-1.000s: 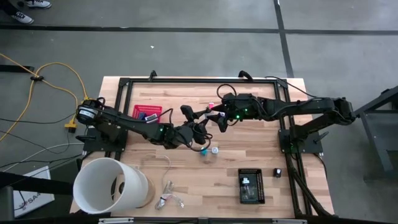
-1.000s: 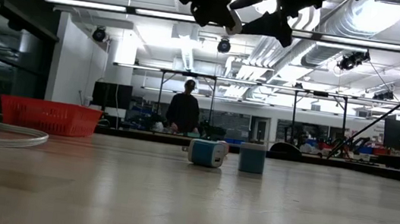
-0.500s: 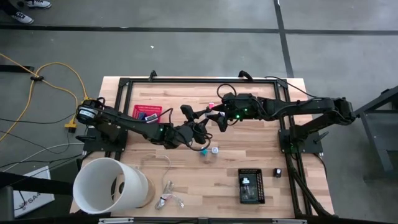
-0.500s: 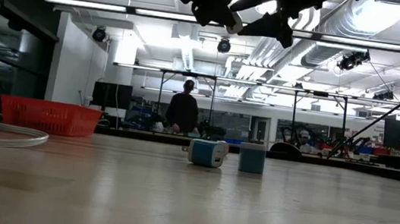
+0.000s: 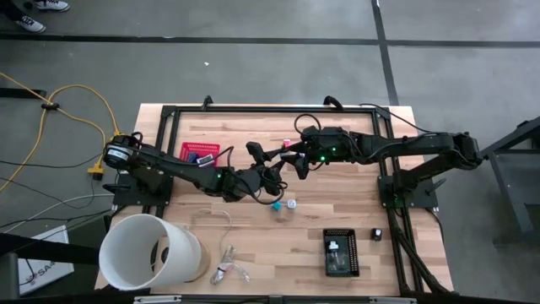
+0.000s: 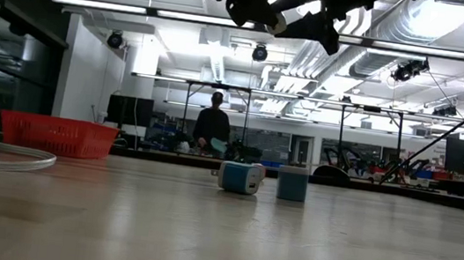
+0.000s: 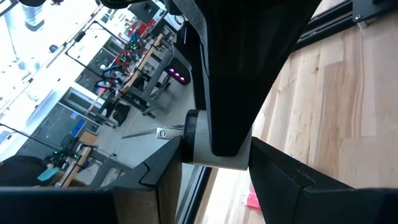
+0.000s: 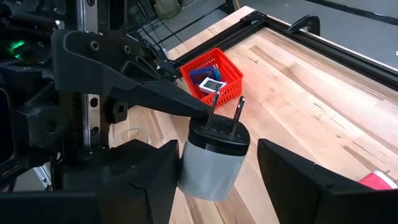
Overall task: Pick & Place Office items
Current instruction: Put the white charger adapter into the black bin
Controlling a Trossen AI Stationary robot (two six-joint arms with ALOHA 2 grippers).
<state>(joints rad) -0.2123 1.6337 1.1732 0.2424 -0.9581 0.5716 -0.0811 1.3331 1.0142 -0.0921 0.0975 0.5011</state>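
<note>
Above mid-table, left tool [image 5: 272,165] clamps a white charger [image 8: 214,163], prongs up, between right tool's [image 8: 214,180] parted fingers.

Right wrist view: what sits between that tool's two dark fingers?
A white plug adapter with a black top and two metal prongs sits in the gap, also held by the left tool. No contact with the right fingers is visible.

Both arms are dark, near-black, built of long slim links with chunky joint housings. Green indicator lights glow on the right arm's wrist [image 5: 325,153] and faintly on the left arm's forearm [image 5: 221,176]. Thin black cables loop along the links. The left claw's fingers [image 8: 134,93] are matte black with small round screw heads
</note>
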